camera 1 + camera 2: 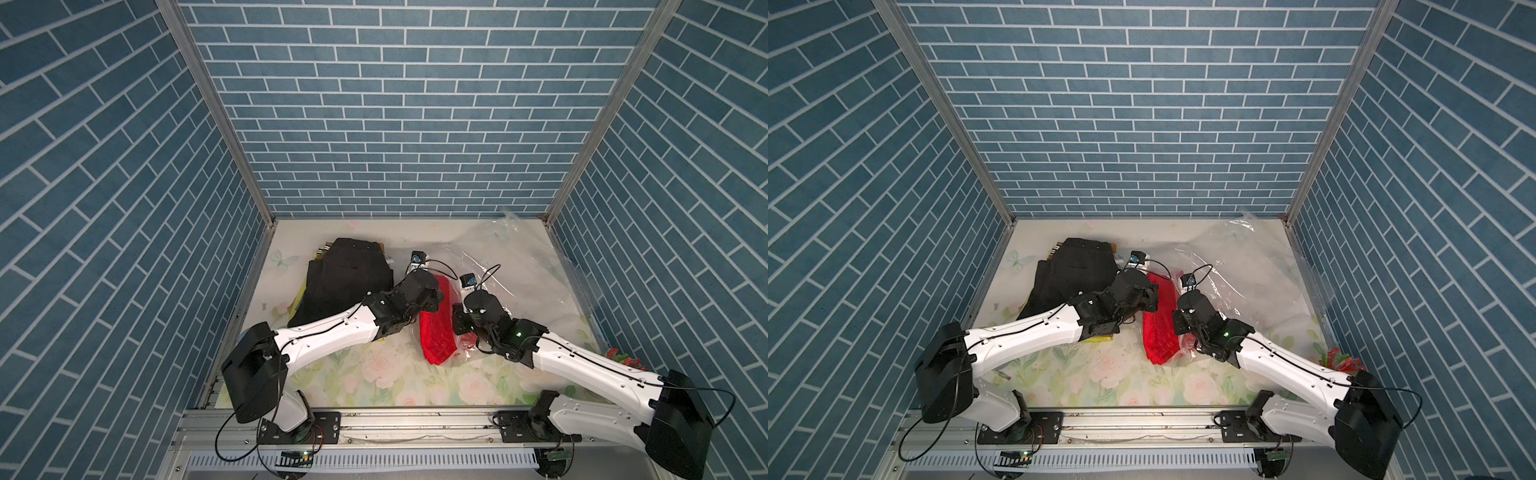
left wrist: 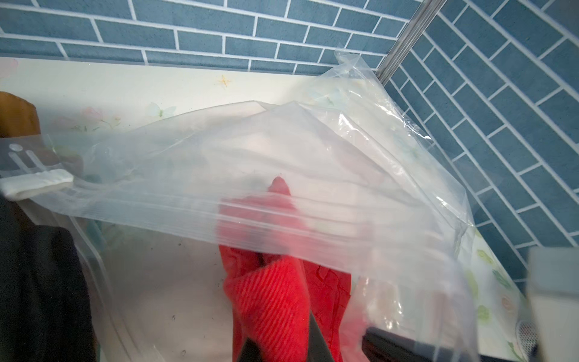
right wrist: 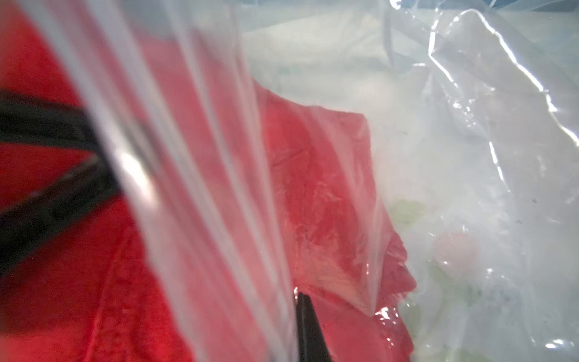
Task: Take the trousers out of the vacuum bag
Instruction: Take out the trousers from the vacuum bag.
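Note:
Red trousers (image 1: pixel 436 336) (image 1: pixel 1158 332) lie mid-table, their far end inside the mouth of the see-through vacuum bag (image 1: pixel 519 266) (image 1: pixel 1246 266), which spreads toward the back right corner. My left gripper (image 1: pixel 435 304) (image 1: pixel 1152 301) (image 2: pixel 282 343) is shut on a fold of the red ribbed cloth (image 2: pixel 275 294) just under the bag's zip strip (image 2: pixel 282 216). My right gripper (image 1: pixel 457 318) (image 1: pixel 1177 322) (image 3: pixel 297 332) sits right beside it, shut on the bag's plastic edge (image 3: pixel 219 219), with red cloth (image 3: pixel 313 188) showing through the film.
A pile of trousers with a black pair (image 1: pixel 340 274) (image 1: pixel 1075 270) on top lies at the back left, outside the bag. A small red and green object (image 1: pixel 623 357) sits by the right wall. The bag's white slider clip (image 2: pixel 37 183) hangs at the strip's end.

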{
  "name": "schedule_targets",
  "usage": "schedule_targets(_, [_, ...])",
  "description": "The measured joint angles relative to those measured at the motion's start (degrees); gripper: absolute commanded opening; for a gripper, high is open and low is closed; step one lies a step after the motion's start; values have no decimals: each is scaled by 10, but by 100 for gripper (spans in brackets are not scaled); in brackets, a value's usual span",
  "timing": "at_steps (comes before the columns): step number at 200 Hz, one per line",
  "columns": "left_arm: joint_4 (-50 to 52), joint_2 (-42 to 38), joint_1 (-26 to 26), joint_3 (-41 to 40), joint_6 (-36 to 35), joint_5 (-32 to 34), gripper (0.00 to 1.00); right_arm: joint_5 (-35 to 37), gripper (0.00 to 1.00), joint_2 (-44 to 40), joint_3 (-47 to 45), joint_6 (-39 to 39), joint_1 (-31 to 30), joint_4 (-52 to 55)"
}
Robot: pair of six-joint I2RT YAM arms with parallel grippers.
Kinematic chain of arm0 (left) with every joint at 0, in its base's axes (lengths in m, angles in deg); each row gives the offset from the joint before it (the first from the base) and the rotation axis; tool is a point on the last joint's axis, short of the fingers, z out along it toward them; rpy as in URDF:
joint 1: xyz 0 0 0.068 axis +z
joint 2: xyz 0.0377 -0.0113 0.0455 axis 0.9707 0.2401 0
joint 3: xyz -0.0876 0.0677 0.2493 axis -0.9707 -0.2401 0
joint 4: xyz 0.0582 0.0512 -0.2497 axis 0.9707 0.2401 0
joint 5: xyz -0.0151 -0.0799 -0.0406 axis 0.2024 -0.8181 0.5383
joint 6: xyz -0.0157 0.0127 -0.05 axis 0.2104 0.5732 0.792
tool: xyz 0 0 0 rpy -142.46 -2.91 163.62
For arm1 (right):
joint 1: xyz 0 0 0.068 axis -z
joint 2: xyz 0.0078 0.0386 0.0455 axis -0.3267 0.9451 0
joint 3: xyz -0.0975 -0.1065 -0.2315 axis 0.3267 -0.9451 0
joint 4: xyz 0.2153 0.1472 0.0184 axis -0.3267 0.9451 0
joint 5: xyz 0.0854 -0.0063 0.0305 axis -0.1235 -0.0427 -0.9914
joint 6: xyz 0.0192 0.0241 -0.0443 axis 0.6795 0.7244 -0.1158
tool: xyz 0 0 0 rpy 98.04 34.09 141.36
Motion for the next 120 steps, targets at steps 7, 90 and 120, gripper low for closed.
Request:
schedule_targets(7, [8,-4,2,4,5,-7,0,4,0,0,-4,0,0,-2])
schedule_targets(90, [78,-78,8,33,30,-30,0,35,0,64,-8,-17,66,-16])
schedule_targets(120, [95,-107,15,33,35,-26,0,40,0,80,2,-41,113,-12])
